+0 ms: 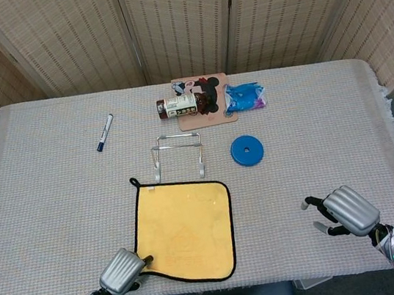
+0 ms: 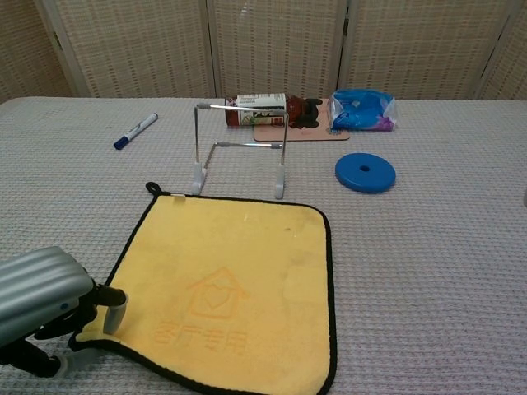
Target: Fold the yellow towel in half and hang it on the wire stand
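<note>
The yellow towel [image 1: 185, 227] [image 2: 230, 271], black-edged with a hanging loop at its far-left corner, lies flat in front of me. The wire stand [image 1: 177, 155] [image 2: 240, 148] stands upright just beyond its far edge. My left hand [image 1: 123, 271] [image 2: 39, 303] is at the towel's near-left corner. One finger lies on top of the cloth and the thumb sits under the edge, which is slightly raised. My right hand [image 1: 349, 210] is raised above the table to the right of the towel, well apart from it. Its fingers are loosely spread and it holds nothing.
Behind the stand a bottle [image 1: 178, 106] [image 2: 257, 109] lies on a cartoon mat [image 1: 213, 109], with a blue packet [image 1: 246, 96] [image 2: 361, 111] beside it. A blue disc [image 1: 246, 150] [image 2: 365, 173] sits right of the stand. A marker [image 1: 104, 132] [image 2: 136, 130] lies far left.
</note>
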Motion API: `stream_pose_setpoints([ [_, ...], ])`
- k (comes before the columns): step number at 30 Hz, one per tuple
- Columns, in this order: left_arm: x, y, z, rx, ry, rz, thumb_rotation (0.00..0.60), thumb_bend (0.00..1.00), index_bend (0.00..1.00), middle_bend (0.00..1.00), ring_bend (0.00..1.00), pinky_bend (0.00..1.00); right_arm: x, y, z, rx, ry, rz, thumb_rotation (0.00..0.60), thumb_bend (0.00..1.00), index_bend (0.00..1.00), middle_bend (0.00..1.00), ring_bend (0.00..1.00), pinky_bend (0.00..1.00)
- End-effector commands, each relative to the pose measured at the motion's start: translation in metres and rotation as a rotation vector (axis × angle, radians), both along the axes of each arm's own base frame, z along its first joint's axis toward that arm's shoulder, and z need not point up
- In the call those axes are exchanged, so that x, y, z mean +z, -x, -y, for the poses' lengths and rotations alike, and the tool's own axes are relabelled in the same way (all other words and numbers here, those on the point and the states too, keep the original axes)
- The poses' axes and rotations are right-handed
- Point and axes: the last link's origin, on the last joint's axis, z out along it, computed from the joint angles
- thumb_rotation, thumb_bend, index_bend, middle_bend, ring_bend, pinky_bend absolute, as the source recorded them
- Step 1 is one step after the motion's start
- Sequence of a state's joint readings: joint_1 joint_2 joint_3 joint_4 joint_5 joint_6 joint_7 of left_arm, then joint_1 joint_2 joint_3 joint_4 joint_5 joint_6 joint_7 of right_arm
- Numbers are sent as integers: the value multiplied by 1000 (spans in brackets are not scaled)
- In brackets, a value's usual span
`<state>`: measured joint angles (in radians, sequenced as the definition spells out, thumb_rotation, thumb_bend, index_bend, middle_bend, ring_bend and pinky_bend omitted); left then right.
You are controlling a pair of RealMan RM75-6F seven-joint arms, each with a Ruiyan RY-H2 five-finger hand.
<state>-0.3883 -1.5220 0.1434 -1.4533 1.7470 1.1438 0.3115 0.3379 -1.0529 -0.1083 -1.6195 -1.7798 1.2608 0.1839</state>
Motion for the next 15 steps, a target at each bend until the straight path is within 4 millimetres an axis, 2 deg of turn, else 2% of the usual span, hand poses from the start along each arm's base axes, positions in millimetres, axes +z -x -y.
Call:
stream_pose_setpoints([
  [1,-1,0,0,0,2,-3,600,420,568,953,787,875,-1,-2,0,6,0,7,600,334,380,856,942,1000],
  [9,-4,0,0,-3,-2,-12,600,517,607,966,799,882,-10,-8,-3,31,-35,16,600,334,380,856,942,1000],
  [15,-1,-3,1,0,-11,19,600,519,611,971,804,885,-30,-24,-6,93,-123,21,600,327,380,860,950,1000],
])
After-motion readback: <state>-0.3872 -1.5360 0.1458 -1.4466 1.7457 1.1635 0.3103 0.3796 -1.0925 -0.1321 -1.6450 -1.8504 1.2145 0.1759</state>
